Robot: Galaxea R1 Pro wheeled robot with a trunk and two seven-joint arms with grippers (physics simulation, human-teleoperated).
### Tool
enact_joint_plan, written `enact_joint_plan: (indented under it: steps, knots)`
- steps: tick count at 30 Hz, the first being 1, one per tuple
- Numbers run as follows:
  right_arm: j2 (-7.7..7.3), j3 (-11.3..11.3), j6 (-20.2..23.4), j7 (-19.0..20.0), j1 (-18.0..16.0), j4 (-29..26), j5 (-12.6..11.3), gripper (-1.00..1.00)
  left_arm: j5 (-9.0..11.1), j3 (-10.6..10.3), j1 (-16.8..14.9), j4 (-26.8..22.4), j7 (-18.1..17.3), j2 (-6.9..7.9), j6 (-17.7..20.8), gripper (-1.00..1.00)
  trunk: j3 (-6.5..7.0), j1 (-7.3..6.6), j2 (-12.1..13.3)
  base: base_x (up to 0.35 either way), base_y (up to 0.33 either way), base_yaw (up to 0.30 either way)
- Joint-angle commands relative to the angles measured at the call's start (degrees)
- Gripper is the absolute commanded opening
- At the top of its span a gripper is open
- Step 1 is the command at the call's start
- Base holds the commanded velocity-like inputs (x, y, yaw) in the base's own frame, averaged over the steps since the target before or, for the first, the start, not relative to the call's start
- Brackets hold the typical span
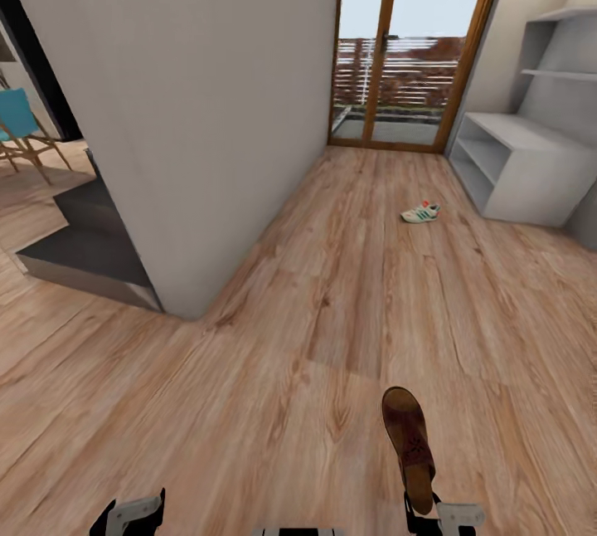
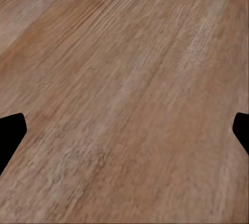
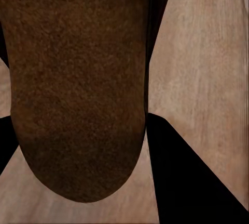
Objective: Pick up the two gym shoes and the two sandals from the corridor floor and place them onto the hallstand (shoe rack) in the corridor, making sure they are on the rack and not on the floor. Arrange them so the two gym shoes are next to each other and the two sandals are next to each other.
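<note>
A corridor of light brown wood-plank floor (image 1: 315, 295) runs toward a wood-framed glass door (image 1: 398, 46) at its far end, with a plain grey wall (image 1: 191, 104) along the left side and a blue chair (image 1: 21, 125) visible in the room beyond it. Against the right wall stands the light grey hallstand (image 1: 518, 167), its low open bench topped by staggered shelves. One gym shoe (image 1: 420, 211), white with green stripes, lies on the floor near the bench's front, well apart from the robot. At the near edge of the head view the right hand (image 1: 431, 515) is clamped on a brown sandal (image 1: 409, 440), which sticks out forward above the planks; in the right wrist view the sandal's dark brown sole (image 3: 78, 89) sits between the black fingers (image 3: 181, 177). The left hand (image 1: 133, 515) carries nothing, and the left wrist view shows its fingertips (image 2: 10, 135) spread wide over bare floor.
</note>
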Motion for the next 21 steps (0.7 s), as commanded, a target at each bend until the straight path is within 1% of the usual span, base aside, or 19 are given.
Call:
enact_joint_plan:
  steps: [1,13,21]
  knots:
    - [0.04,-0.1,-0.1,-0.3,0.0,0.0,0.3,-1.00,-0.3,0.4,0.0,0.0,-0.2,-0.01,-0.2,1.00,-0.04,0.02,0.0,0.330,0.000,-0.300]
    - [0.11,-0.1,-0.1,-0.3,0.0,0.0,0.2,-1.00,-0.4,0.4,0.0,0.0,-0.2,-0.01,-0.2,1.00,-0.04,0.02,0.0,0.330,0.000,-0.289]
    - [-0.13,-0.1,0.0,0.1,0.0,0.0,0.3,-1.00,-0.4,0.3,0.0,0.0,-0.2,-0.01,-0.2,1.00,-0.04,0.02,0.0,0.330,0.000,-0.032]
